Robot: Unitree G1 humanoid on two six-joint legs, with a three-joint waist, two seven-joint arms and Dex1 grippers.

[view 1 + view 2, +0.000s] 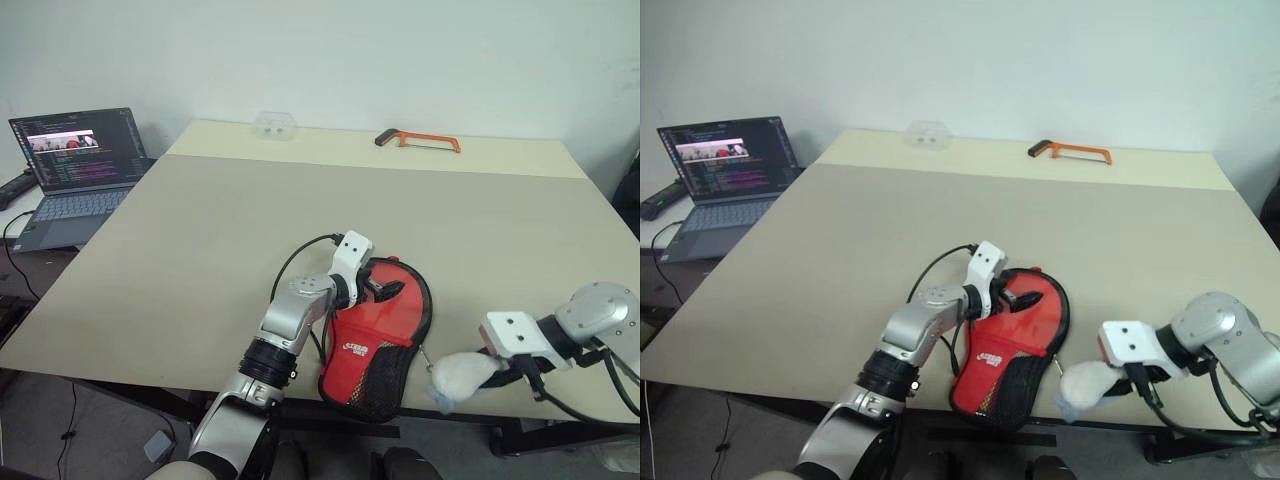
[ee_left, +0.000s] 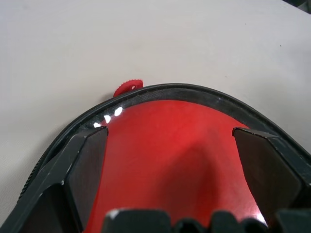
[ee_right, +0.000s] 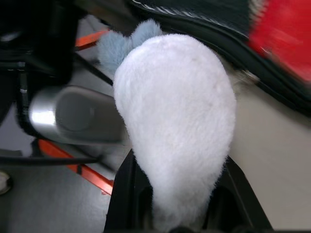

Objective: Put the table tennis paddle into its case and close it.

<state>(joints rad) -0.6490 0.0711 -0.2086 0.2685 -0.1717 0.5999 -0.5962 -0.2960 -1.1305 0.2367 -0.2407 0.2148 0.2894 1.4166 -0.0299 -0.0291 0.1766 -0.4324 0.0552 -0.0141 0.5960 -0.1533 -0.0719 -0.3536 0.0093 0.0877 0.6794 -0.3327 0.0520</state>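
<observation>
The case [image 1: 375,340] lies at the bench's [image 1: 200,260] near edge, red paddle face [image 2: 165,155] inside. The left gripper [image 1: 385,290] spreads wide over it. The right gripper [image 1: 460,378], beside it, clamps a white fluffy charm [image 3: 175,126].

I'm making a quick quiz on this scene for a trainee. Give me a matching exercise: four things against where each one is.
Things:
1. hacksaw
2. laptop
3. case
4. white fluffy thing

Places:
a. in the right claw
b. far edge of the table
c. on a side desk, left of the table
d. near table edge, under the open left claw

Pairs: 1-b, 2-c, 3-d, 4-a
</observation>
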